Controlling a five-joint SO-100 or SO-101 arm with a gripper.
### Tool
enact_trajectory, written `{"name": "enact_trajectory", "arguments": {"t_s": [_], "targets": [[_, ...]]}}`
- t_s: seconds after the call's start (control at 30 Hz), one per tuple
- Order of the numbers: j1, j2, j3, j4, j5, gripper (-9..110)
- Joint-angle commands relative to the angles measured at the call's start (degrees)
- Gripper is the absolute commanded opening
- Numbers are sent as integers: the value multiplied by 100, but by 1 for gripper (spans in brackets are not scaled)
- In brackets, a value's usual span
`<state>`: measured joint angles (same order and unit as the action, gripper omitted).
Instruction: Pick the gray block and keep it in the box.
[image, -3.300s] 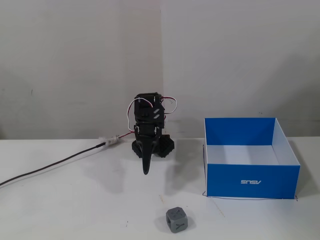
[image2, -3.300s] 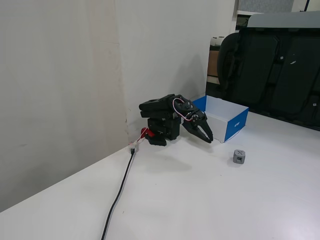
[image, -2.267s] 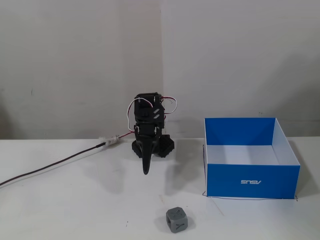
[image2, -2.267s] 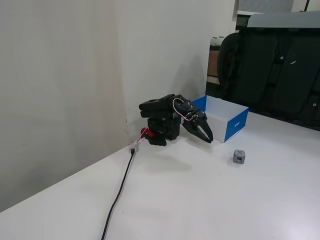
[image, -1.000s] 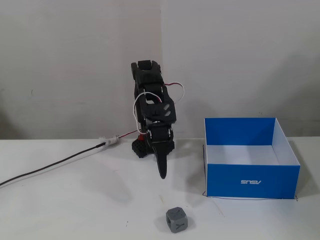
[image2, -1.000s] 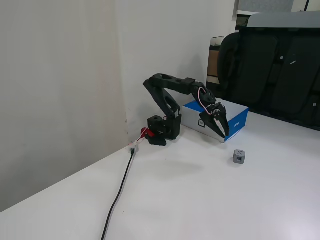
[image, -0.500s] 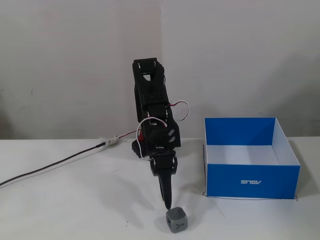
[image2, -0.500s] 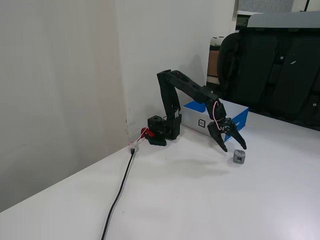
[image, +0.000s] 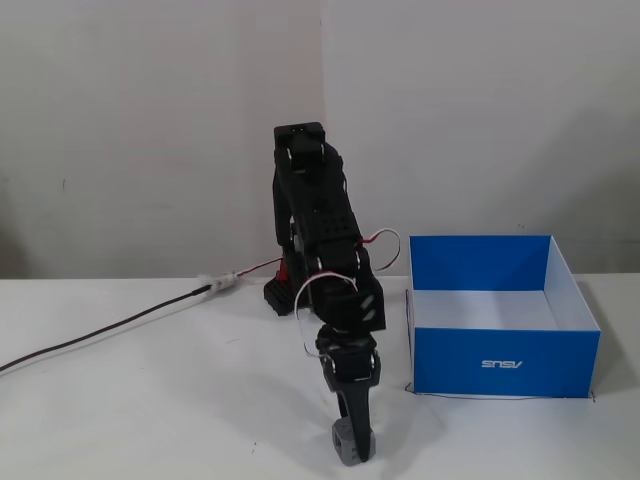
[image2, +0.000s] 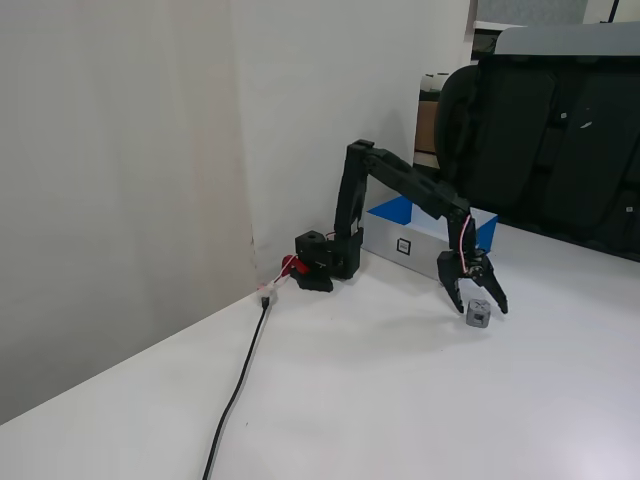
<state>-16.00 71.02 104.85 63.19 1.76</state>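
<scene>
The gray block sits on the white table near its front edge; in a fixed view it is small and gray. My gripper reaches down over it. In a fixed view the gripper is open, its two black fingers spread to either side of the block, which rests between them on the table. The box, blue outside and white inside with an upside-down ASUS logo, stands to the right of the arm; in a fixed view it lies behind the arm.
The arm's black and red base stands by the wall. A black cable runs left from it across the table, also seen in a fixed view. A black office chair stands beyond the table.
</scene>
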Motion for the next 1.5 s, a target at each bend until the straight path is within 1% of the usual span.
{"name": "enact_trajectory", "arguments": {"t_s": [0.0, 0.03, 0.07, 0.1, 0.13, 0.27, 0.3, 0.47, 0.6, 0.7, 0.87, 1.03, 1.17, 1.23, 1.27, 1.3, 1.33, 1.47], "targets": [[-35, -123, -756, 193, -35, 24], [-26, -123, -756, 193, -35, 15], [-26, -132, -765, 193, -35, 8], [-18, -158, -791, 211, -35, 3], [-9, -193, -826, 237, -35, 0], [79, -114, -817, 255, 26, 0], [123, 88, -817, 413, 35, 0], [176, 2188, -677, 1222, 53, 0], [-123, 3103, -483, 1494, 79, 0], [-721, 3999, -141, 1573, 79, 0], [-2285, 5634, 562, 1635, 149, 0], [-3533, 6275, 1230, 1503, 308, 0], [-4254, 6407, 1512, 1468, 378, 0], [-4368, 6557, 1661, 1327, 378, 0], [-4298, 6671, 1723, 1274, 431, 8], [-4219, 6952, 1951, 1143, 510, 25], [-4192, 7295, 2206, 1011, 527, 34], [-4184, 7541, 2259, 976, 580, 33]]}}
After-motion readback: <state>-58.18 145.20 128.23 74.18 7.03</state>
